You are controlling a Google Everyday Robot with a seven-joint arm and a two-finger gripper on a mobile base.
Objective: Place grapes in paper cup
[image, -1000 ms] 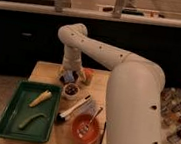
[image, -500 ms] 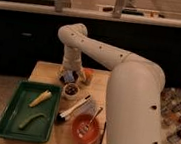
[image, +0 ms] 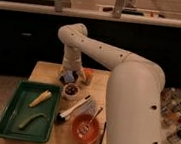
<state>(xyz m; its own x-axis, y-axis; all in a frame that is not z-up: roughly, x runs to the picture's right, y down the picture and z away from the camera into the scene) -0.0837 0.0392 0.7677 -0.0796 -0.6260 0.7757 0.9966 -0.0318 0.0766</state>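
- A wooden table (image: 47, 71) carries everything here.
- A green tray (image: 6, 125) sits on the table's left part.
- A pale vegetable (image: 40, 98) lies in the tray's upper half.
- A green vegetable (image: 31, 120) lies below it, in the same tray.
- A red-orange bowl (image: 77, 131) stands right of the tray, a utensil (image: 91, 121) resting in it.
- A small orange container (image: 88, 76) stands near the table's far edge.
- The gripper (image: 69, 76) hangs just left of that container.

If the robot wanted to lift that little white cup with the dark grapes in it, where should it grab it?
Probably from straight above, with one finger on each side of the paper cup at its rim. It stands upright with the grapes filling its mouth, and the green tray sits close on one side. The gripper already hangs just behind it.
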